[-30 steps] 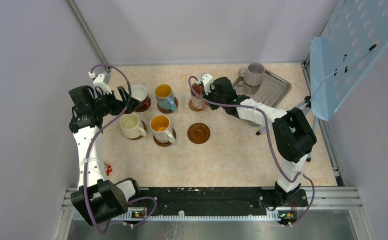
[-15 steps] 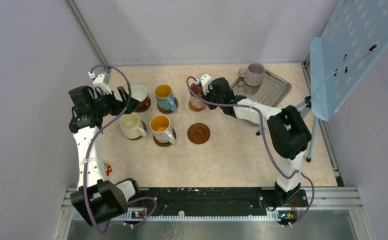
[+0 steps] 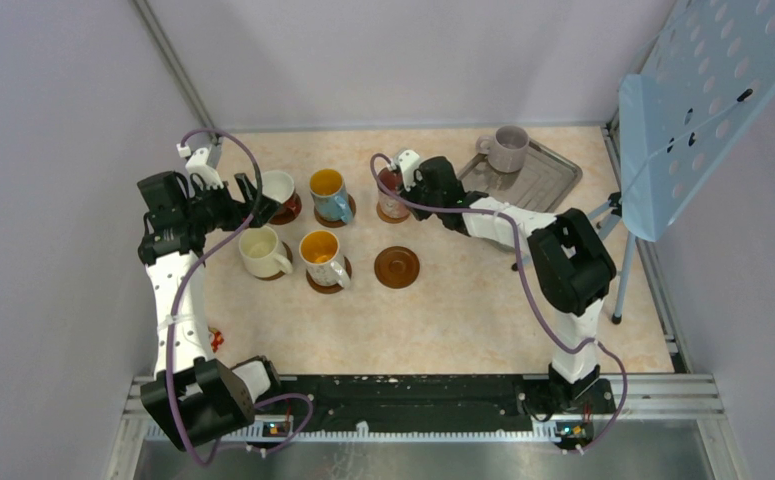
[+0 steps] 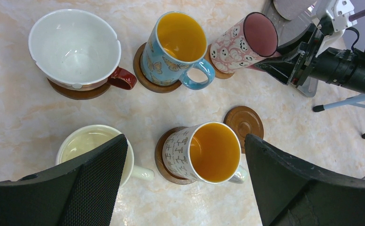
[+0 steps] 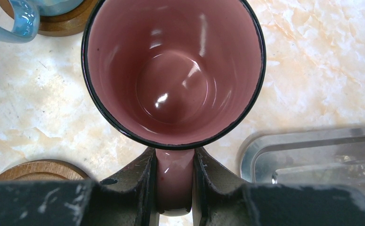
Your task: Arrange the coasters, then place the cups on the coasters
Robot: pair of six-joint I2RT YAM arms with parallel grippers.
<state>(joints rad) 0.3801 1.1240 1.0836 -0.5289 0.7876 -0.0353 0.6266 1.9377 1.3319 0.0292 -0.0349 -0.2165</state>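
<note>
Right gripper (image 5: 174, 181) is clamped on the handle of the pink mug (image 5: 173, 70), with the handle pinched between both fingers. The mug is mouth up and looks slightly tipped in the left wrist view. The target, the light coaster (image 5: 39, 172), is seen under the mug. It is partly covered by the mug base in the left wrist view; contact between base and wood cannot be told.

The mug's long axis is near vertical, and the handle is pointed back along the right arm. Only a release is judged to be needed.

Left gripper (image 4: 185, 139) is spread wide with nothing held, and is hung above the four mugs seated on coasters.

Room is tight: the blue mug (image 4: 173, 52) is just beside on one flank, the metal tray (image 5: 312, 141) on the other. The tabletop (image 4: 20, 108) is flat, glossy marble print. One empty dark coaster (image 4: 244, 122) is seen nearer the bases, and the lilac mug (image 3: 508, 148) is on the tray.
</note>
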